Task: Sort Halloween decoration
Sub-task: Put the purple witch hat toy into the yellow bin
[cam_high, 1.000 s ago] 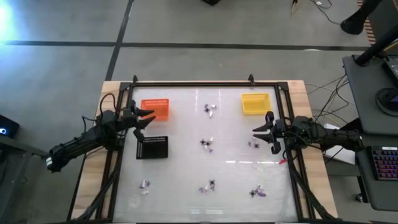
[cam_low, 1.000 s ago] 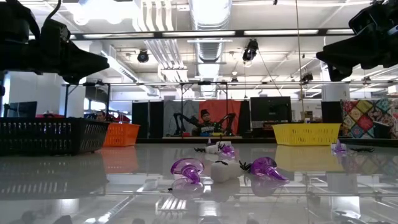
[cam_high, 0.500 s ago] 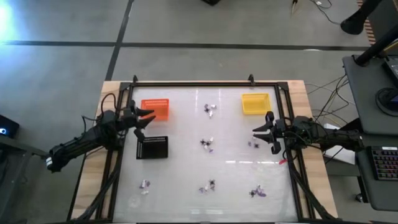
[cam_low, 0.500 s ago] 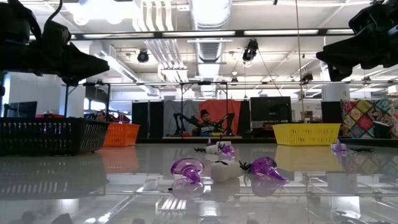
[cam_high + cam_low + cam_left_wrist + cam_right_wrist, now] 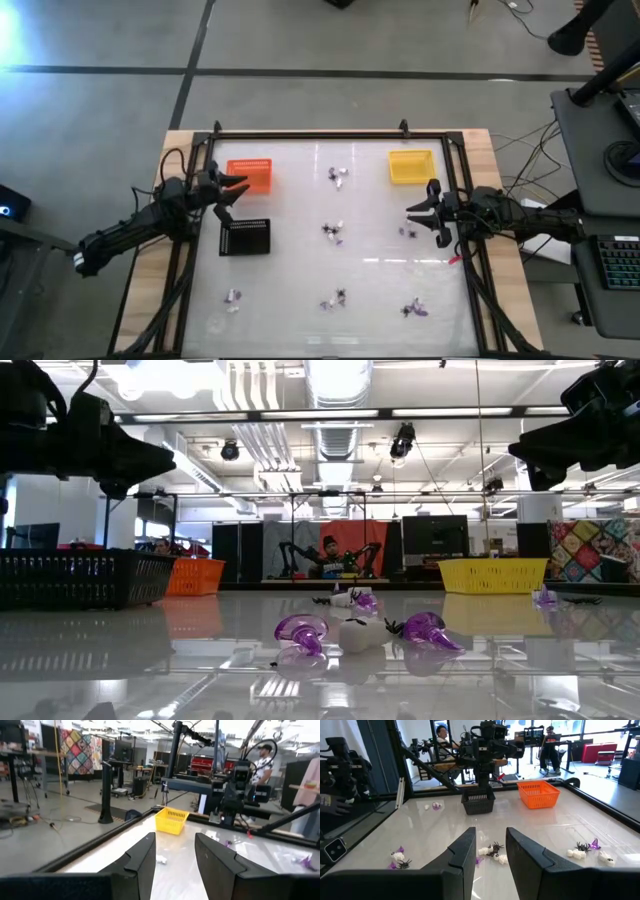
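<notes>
Small clusters of white, black and purple Halloween trinkets lie scattered on the table: far middle (image 5: 339,176), centre (image 5: 333,232), near the right gripper (image 5: 407,232), and three along the near edge (image 5: 233,297), (image 5: 338,298), (image 5: 415,309). My left gripper (image 5: 233,190) hovers open above the table between the orange tray and the black tray, holding nothing. My right gripper (image 5: 421,216) hovers open at the table's right side, nearer than the yellow tray and beside a trinket cluster. In the low view a purple and white cluster (image 5: 355,633) lies closest.
An orange tray (image 5: 250,175) sits at the far left, a black tray (image 5: 245,237) nearer on the left, a yellow tray (image 5: 410,165) at the far right. A dark frame (image 5: 310,135) runs round the table. People show in the room beyond.
</notes>
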